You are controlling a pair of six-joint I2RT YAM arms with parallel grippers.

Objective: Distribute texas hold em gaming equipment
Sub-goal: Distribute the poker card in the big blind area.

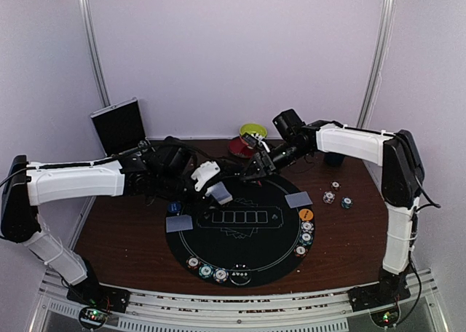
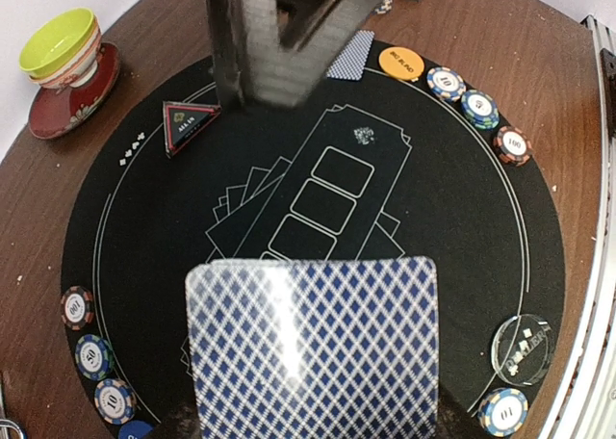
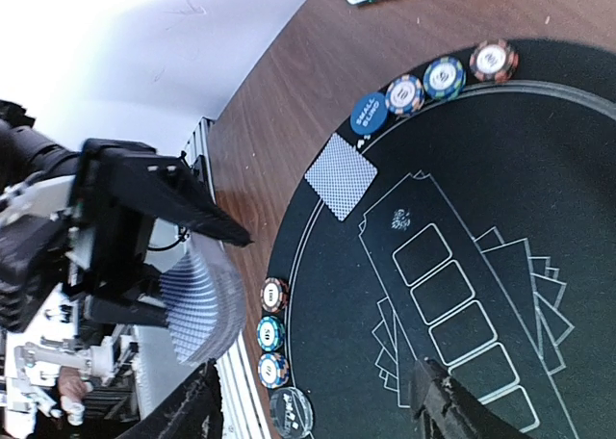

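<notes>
My left gripper (image 1: 211, 185) is shut on a deck of blue-backed playing cards (image 2: 313, 348), held above the black round mat (image 1: 240, 244). From the right wrist view the deck (image 3: 197, 304) looks fanned. My right gripper (image 3: 316, 364) hangs open and empty over the far part of the mat, just beyond the deck (image 1: 220, 194). Single cards lie face down at the mat's left (image 1: 178, 223) and right (image 1: 298, 199) edges. Beside them are a blue disc (image 3: 368, 115) and an orange disc (image 2: 400, 63). Striped chips (image 2: 479, 104) line the rim in groups of three.
A yellow-green bowl (image 1: 253, 132) on a red saucer (image 1: 239, 147) stands behind the mat. Three loose chips (image 1: 329, 197) lie on the wood at the right. A clear round button (image 2: 523, 346) and a red triangular marker (image 2: 188, 123) sit on the mat. A black tablet (image 1: 118, 124) leans at the back left.
</notes>
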